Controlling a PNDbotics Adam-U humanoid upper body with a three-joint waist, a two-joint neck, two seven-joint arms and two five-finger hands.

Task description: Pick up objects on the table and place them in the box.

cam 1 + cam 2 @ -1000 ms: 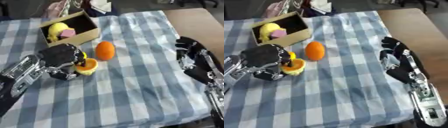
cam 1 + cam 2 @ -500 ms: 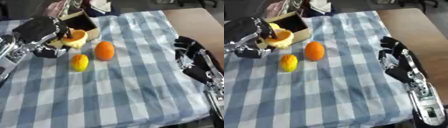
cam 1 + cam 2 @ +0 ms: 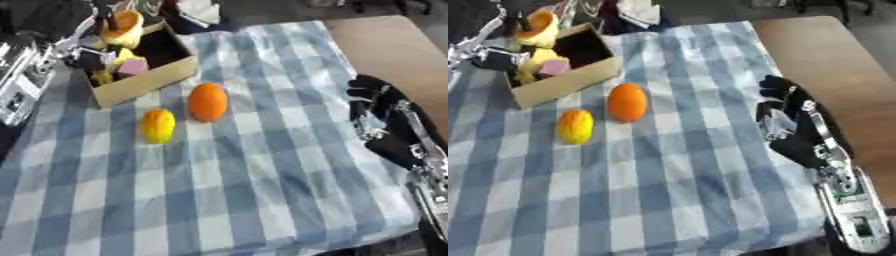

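Note:
A cardboard box [image 3: 147, 80] stands at the cloth's far left, with a yellow thing [image 3: 125, 55] and a pink block [image 3: 133, 67] inside. My left hand [image 3: 61, 17] is over the box's far end, curled round an orange-and-yellow cup-shaped object [image 3: 122, 27] held above the box. An orange [image 3: 208, 101] and a smaller yellow lemon-like fruit [image 3: 157, 125] lie on the blue checked cloth just in front of the box. At the table's right edge my right hand [image 3: 789, 120] hovers open, away from all of them.
Bare brown tabletop [image 3: 824, 55] shows to the right of the checked cloth [image 3: 262, 190]. Dark clutter and a white item [image 3: 199, 9] sit beyond the box at the far edge. My left arm's silver forearm [image 3: 22, 80] comes in along the left side.
My left hand has lifted the orange-and-yellow object off the cloth and carried it up and back over the box. The yellow fruit stayed on the cloth. The right hand has not moved.

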